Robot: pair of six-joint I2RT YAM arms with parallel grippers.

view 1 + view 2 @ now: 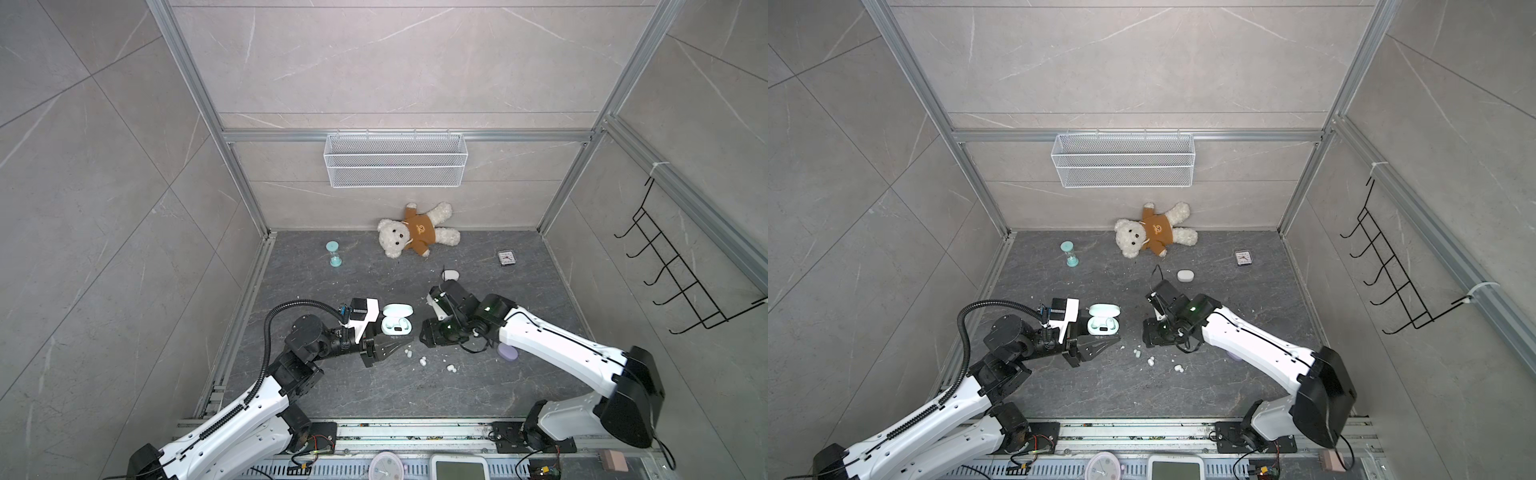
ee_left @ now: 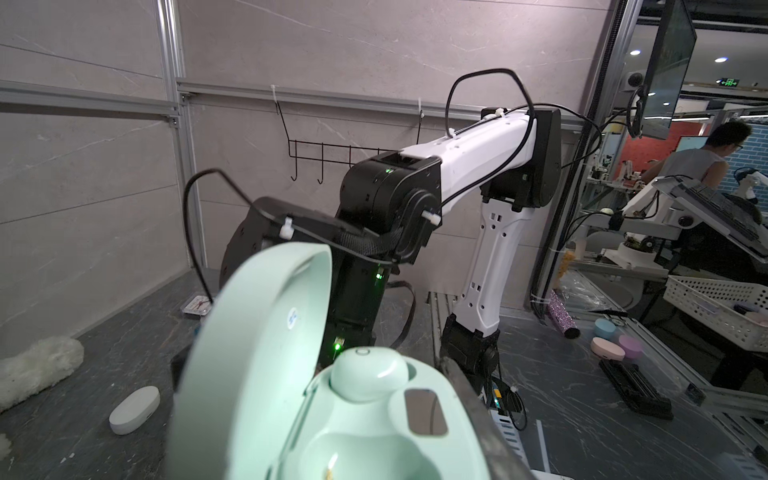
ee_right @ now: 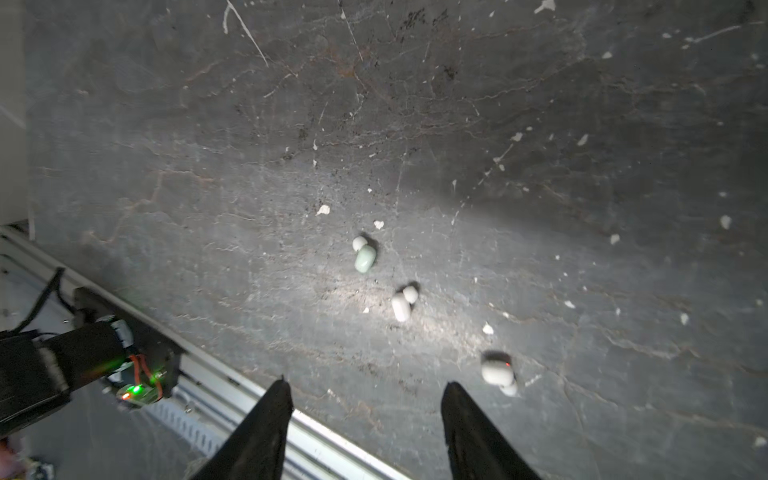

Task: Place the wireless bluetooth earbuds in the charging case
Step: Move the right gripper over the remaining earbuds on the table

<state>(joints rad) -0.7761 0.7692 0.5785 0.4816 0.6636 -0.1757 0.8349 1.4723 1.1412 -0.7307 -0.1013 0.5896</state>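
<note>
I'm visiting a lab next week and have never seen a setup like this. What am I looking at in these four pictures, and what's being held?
Two robot arms with pincer grippers work at a dark table. Both top views look down on everything; each wrist view rides on one arm. The left gripper grips an open mint charging case, one mint earbud already seated in it. The right gripper hangs open and empty above three loose earbuds: one mint, two pale. Also there: a closed white case, a teddy bear, an hourglass and a small clock.
</note>
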